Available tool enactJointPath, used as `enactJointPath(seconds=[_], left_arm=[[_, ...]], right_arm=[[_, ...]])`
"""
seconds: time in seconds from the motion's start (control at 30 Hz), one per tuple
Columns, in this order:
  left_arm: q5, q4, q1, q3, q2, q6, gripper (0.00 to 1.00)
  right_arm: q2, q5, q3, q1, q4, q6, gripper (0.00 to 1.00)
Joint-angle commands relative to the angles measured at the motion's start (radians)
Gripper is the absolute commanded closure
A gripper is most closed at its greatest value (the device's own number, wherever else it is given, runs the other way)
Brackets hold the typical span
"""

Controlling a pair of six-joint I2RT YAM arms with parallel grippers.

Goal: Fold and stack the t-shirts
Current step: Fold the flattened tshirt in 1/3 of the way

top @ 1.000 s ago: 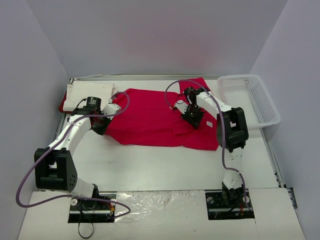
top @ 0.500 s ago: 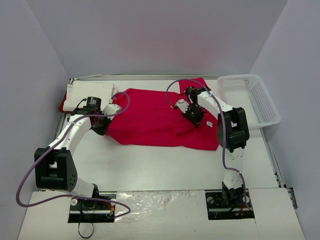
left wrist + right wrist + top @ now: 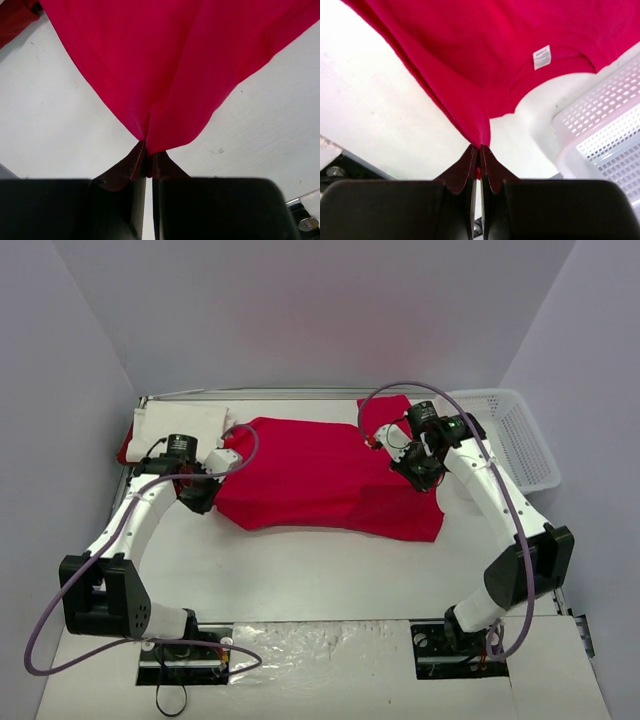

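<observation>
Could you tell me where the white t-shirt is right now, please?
In the top view, the white t-shirt lies folded at the table's far-left corner, atop red cloth, just beyond the left gripper, which pinches the spread red t-shirt.

You are looking at a plain bright red t-shirt (image 3: pixel 310 475), a plain white t-shirt (image 3: pixel 185 425), a white lattice basket (image 3: pixel 535 455) and a white table (image 3: pixel 300 570).

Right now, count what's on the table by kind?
Red shirts: 2 (other under the white)
White shirt: 1
Basket: 1
Total: 4
</observation>
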Motion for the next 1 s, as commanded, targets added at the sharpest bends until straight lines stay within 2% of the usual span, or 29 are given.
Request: enactJointPath(seconds=[0.0, 0.37, 0.77, 0.97], left_arm=[[0.030, -0.066, 0.006, -0.001, -0.061, 0.030, 0.98], [0.012, -0.157, 0.006, -0.069, -0.195, 0.120, 0.98], [0.041, -0.203, 0.006, -0.224, -0.264, 0.268, 0.97], [0.055, -0.183, 0.006, -0.279, -0.272, 0.282, 0.98]], right_arm=[[-0.066, 0.021, -0.051, -0.005, -0.143, 0.010, 1.00], [-0.272, 0.055, -0.152, -0.016, -0.212, -0.001, 1.00], [-0.378, 0.012, -0.205, -0.044, -0.212, -0.007, 1.00], [-0.414, 0.003, -0.226, -0.058, -0.211, -0.012, 1.00]])
